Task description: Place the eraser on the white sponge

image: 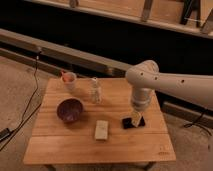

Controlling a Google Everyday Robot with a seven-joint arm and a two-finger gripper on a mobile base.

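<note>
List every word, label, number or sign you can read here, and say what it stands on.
None readable.
Small dark mark near the wooden table's front right corner: too blurred to read.
Claw, low at the eraser: no lettering visible on either.

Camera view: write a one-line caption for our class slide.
Gripper poised at the eraser on the wooden table; the white sponge lies apart beside it, nothing on it yet.
</note>
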